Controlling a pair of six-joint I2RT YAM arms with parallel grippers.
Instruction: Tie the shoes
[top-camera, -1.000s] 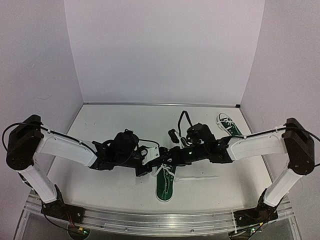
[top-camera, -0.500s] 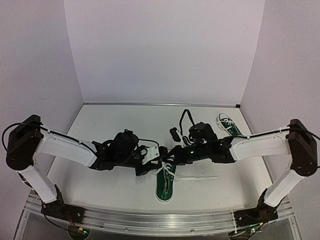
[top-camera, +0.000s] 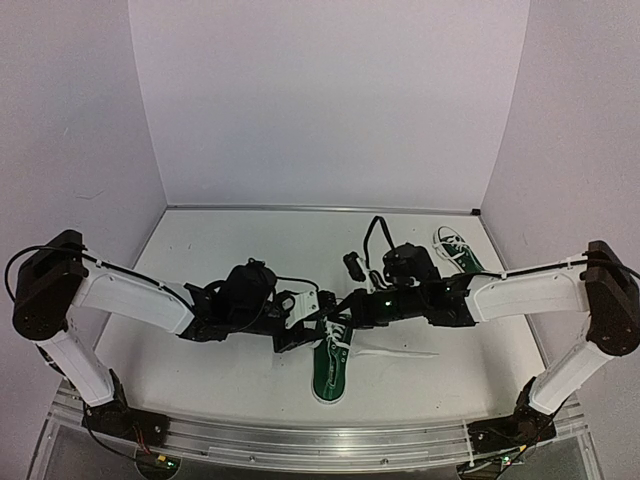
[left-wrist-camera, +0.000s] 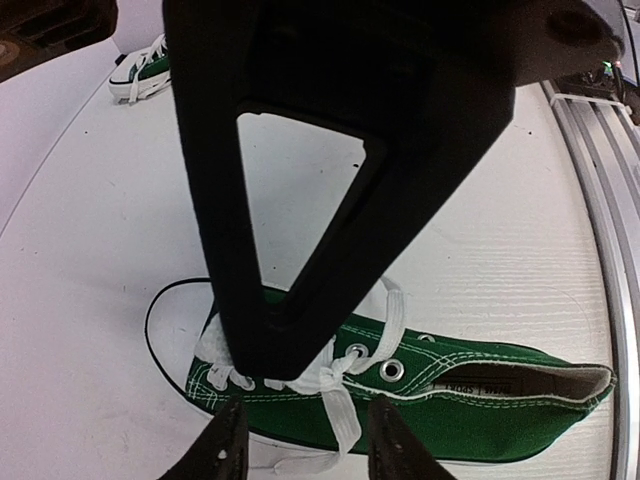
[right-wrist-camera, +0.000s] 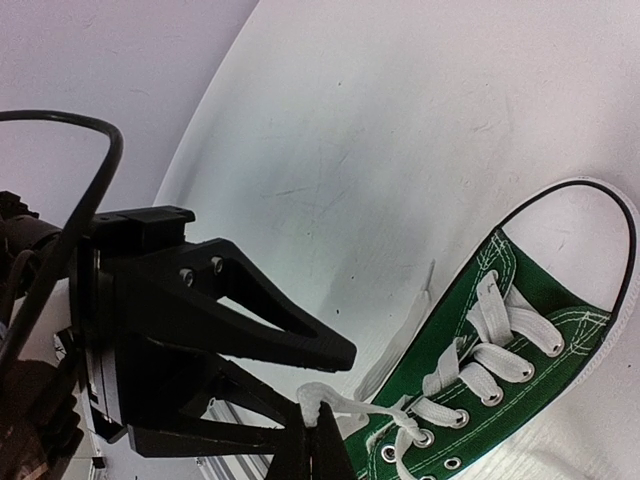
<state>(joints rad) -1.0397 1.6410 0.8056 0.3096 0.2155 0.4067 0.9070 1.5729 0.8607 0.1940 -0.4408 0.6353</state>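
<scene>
A dark green sneaker (top-camera: 329, 368) with white laces lies on the table between my arms, toe toward the back. It also shows in the left wrist view (left-wrist-camera: 470, 395) and the right wrist view (right-wrist-camera: 520, 350). My right gripper (right-wrist-camera: 318, 438) is shut on a loop of its white lace (right-wrist-camera: 322, 397) and holds it taut over the knot; in the top view my right gripper (top-camera: 341, 308) sits above the shoe's laces. My left gripper (left-wrist-camera: 305, 448) is open, its fingertips either side of a hanging lace end (left-wrist-camera: 342, 418). The second sneaker (top-camera: 455, 249) lies at the back right.
One loose lace end (top-camera: 400, 354) trails right across the table from the shoe. The right gripper's black finger (left-wrist-camera: 300, 200) fills most of the left wrist view. A metal rail (top-camera: 320, 440) runs along the near table edge. White walls enclose the table.
My right arm has drawn slightly right and back with the lace loop in its jaws. The left arm and both shoes have stayed where they were.
</scene>
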